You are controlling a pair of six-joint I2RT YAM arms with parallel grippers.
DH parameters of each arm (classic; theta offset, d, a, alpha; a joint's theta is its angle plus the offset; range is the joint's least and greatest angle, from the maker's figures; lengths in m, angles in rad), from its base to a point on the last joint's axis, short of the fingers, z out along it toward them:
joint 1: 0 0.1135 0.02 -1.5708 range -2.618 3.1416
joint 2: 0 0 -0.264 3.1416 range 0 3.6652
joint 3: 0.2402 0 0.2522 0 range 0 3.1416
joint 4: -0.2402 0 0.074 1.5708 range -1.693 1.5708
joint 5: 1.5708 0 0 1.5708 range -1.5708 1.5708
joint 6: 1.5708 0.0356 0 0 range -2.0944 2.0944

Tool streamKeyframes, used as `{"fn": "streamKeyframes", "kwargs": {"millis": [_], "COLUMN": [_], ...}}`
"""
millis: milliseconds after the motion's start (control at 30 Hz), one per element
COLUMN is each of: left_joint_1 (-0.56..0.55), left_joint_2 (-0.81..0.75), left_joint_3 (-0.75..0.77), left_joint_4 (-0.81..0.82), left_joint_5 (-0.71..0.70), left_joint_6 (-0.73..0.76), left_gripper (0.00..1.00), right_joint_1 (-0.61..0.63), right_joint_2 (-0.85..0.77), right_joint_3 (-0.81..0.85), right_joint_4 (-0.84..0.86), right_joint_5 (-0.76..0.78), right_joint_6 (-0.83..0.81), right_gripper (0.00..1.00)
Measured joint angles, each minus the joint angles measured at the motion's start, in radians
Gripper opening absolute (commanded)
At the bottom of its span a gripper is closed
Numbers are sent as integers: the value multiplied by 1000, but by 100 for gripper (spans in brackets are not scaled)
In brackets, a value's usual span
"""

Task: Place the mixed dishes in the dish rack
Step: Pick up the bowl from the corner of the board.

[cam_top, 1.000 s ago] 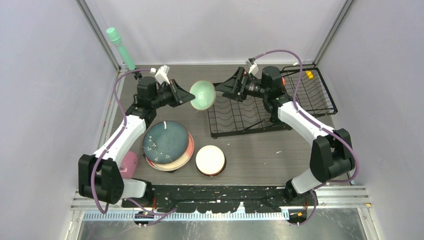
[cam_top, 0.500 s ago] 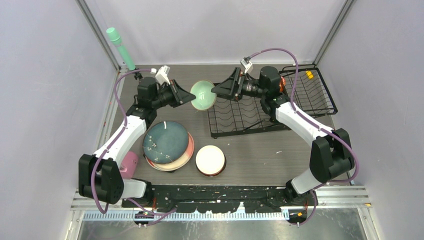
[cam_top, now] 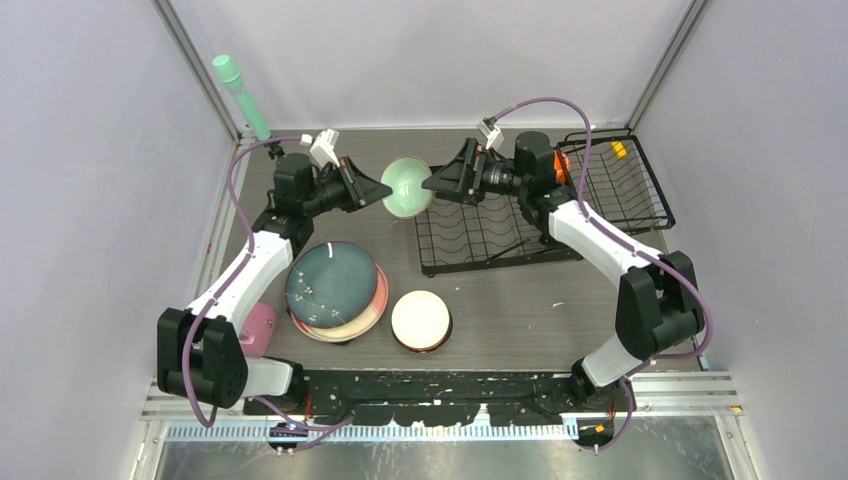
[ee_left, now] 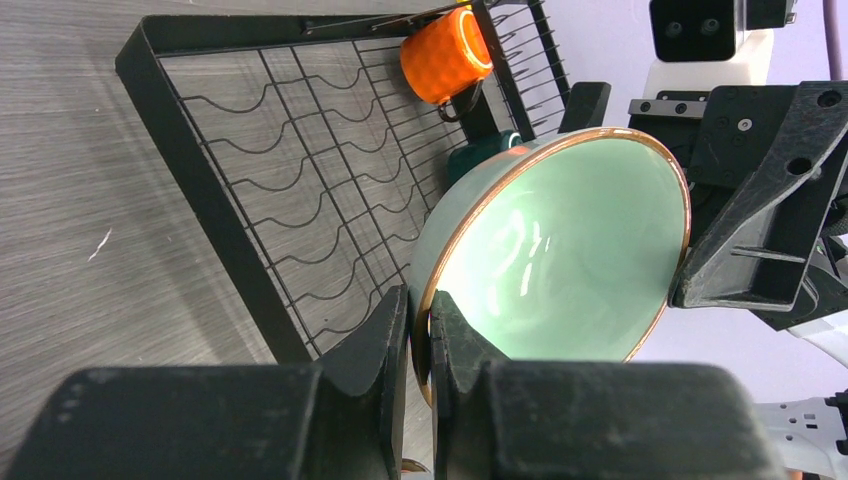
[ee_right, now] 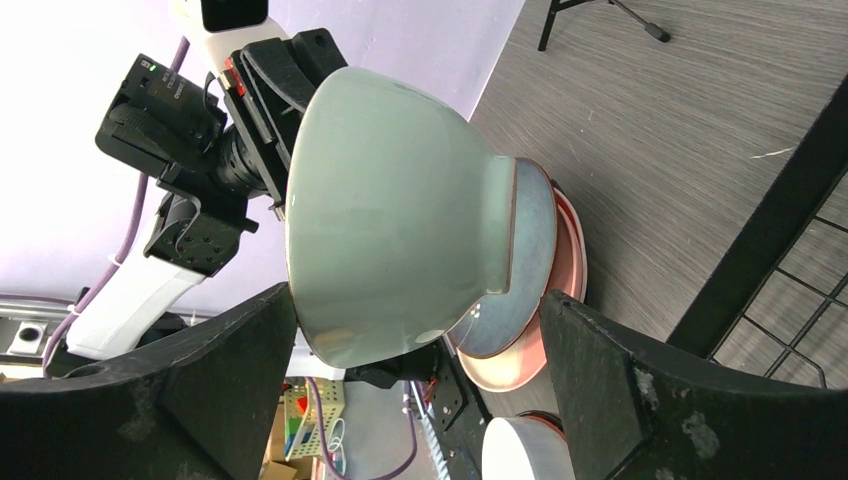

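One mint-green bowl (ee_left: 570, 260) | left gripper (ee_left: 420, 298) clamped on rim | right gripper (ee_right: 415, 310) jaws apart

The dish rack (cam_top: 480, 266) stands on the far right part of the tabletop (cam_top: 520, 310), flat tray section to the left, basket section to the right; a mug (ee_left: 446, 55) lies at the basket's far left end, with a second mug (ee_left: 478, 160) just beside it, partly hidden; above the tray's left end a bowl (cam_top: 405, 187) hangs on edge between the left hand (cam_top: 385, 192), which pinches its rim, and the right hand (cam_top: 431, 183), whose fingers stand wide on either side of it; nearer, left of the rack, a large plate (cam_top: 332, 283) lies on another plate (cam_top: 380, 300); a second bowl (cam_top: 420, 320) sits just right of them, a small cup (cam_top: 262, 325) to their left; a cylinder on a tripod (cam_top: 243, 100) stands in the far left corner.
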Motion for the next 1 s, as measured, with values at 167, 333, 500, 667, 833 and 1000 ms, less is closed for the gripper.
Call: {"fn": "streamKeyframes", "kwargs": {"millis": [167,333,500,667,833,1000], "left_joint_1": [0,0,0,1,2,6], "left_joint_2": [0,0,0,0,0,0], "left_joint_3": [-2,-10,-18,-23,-26,-27], "left_joint_4": [7,22,50,60,73,96], "left_joint_5": [5,10,14,19,23,27], "left_joint_6": [-2,-8,-23,-32,-37,-51], "left_gripper": [0,0,0,0,0,0], "right_joint_1": [5,7,8,8,7,6], "right_joint_2": [8,16,27,36,39,51], "right_joint_3": [0,0,0,0,0,0], "right_joint_4": [26,63,85,105,150,208], "right_joint_5": [-12,-25,-31,-36,-50,-58], "right_joint_6": [13,37,56,68,99,135], "right_gripper": [94,90,90,86,84,86]}}
